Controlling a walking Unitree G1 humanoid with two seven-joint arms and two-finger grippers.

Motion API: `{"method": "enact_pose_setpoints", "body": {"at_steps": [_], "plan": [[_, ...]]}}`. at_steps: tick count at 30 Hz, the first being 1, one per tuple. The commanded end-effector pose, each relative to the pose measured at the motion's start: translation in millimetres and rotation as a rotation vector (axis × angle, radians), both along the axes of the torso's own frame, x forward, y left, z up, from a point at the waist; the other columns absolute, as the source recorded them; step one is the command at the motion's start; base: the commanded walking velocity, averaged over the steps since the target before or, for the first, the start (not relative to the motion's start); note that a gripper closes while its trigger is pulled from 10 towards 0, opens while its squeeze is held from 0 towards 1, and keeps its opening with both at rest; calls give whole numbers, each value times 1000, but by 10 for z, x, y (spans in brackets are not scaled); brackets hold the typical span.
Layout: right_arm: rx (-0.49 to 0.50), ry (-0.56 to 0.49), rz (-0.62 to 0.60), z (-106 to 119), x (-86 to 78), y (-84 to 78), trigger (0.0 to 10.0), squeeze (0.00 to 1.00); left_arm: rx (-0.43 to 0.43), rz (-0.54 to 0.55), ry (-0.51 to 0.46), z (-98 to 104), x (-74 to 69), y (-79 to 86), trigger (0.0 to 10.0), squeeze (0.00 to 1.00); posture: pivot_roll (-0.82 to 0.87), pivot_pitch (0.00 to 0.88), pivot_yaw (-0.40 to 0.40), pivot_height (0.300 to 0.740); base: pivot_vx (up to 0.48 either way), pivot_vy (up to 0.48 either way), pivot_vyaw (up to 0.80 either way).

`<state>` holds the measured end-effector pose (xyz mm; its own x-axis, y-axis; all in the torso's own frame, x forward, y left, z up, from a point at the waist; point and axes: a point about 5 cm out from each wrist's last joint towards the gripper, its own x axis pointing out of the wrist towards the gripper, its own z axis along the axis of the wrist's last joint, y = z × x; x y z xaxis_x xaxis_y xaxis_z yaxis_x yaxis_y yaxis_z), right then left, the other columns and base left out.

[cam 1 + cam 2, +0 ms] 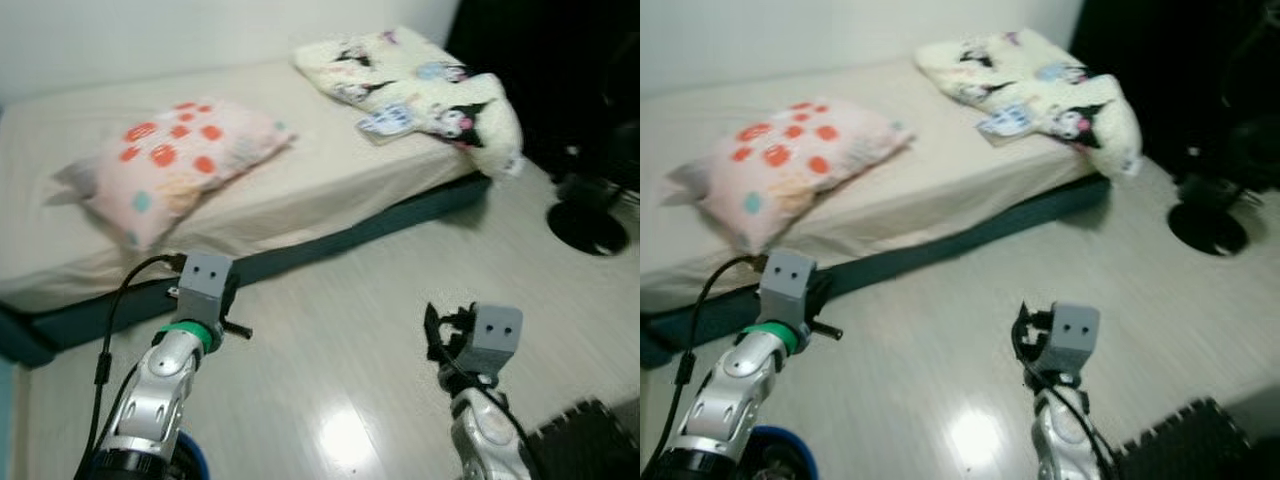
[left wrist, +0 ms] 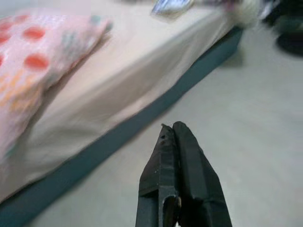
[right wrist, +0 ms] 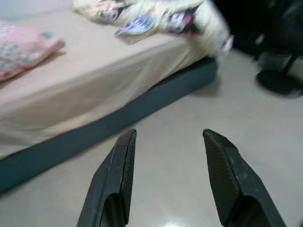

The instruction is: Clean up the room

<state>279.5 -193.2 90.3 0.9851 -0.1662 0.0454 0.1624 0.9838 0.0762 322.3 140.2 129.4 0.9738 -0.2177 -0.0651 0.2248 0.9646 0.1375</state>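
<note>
Round black fan base (image 1: 588, 226) on pale floor (image 1: 380, 300), dark ridged mat (image 1: 585, 440) at near right corner.

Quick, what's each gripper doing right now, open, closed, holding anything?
Left gripper: closed, holding nothing, above the floor beside the bed.
Right gripper: open, empty, above the floor facing the bed.

Two silver, ribbed arms are seen, each topped by a grey box-shaped wrist camera housing with two small dark dots. A green ring and a looping black cable are carried by the left arm (image 1: 165, 375) (black cabling is bundled at the right arm (image 1: 485, 425) too). Long black fingers (image 3: 118, 175) are fitted.
</note>
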Motion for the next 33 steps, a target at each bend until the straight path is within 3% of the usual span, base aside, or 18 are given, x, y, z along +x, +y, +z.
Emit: {"method": "enact_pose_setpoints", "body": {"at_steps": [1, 19, 33], "plan": [[15, 24, -2, -58, -30, 34, 10000, 0, 13, 22, 45, -124, -42, 76, 10000, 0, -88, 74, 79, 740, 0, 0, -800], [-17, 30, 17, -52, -6, 61, 10000, 0, 21, 27, 33, -146, -44, 89, 10000, 0, -84, 73, 69, 740, 31, 0, -799], [-48, -7, 114, 5, -3, 231, 10000, 0, 26, 30, 24, -145, -45, 95, 10000, 0, -79, 77, 66, 740, 453, 0, 0]]}}
